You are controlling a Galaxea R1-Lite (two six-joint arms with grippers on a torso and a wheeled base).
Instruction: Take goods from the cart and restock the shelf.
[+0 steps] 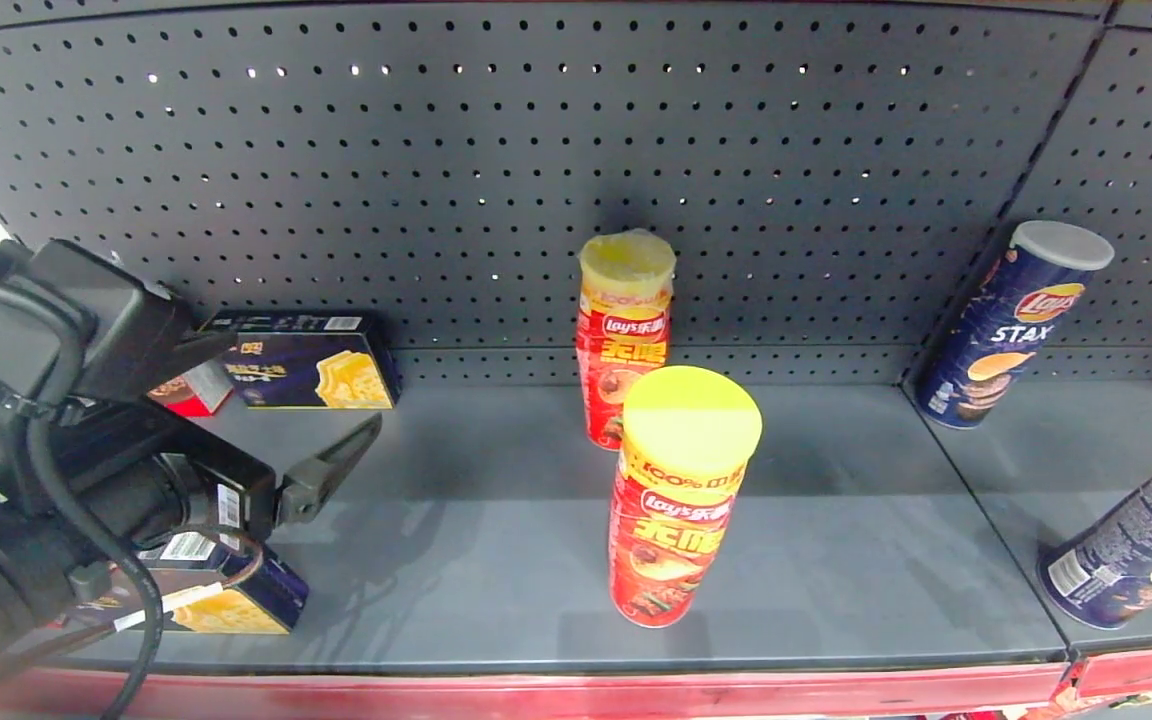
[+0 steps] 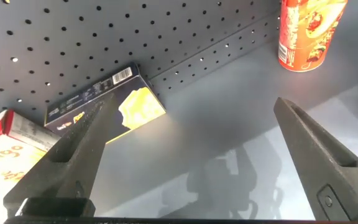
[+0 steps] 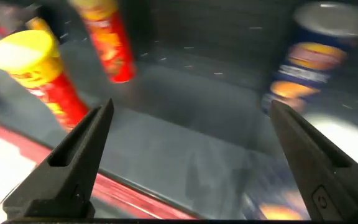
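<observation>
- Red chip cans with yellow lids stand upright on the grey shelf, one behind the other. The front can is near the middle of the shelf and the rear can is close to the pegboard back wall.
- The left hand hangs over the left part of the shelf, its fingers spread wide with nothing between them.
- A dark blue box rests against the back wall beyond that hand, with a small red box just beside it. A second dark blue box sits at the front left, partly under the arm.
- The right hand is also spread wide and empty. It is moving in front of the shelf, with the red cans to one side and a blue can to the other.
- On the next shelf section to the right, a dark blue chip can stands near the back wall. Another blue can is nearer the front edge.
</observation>
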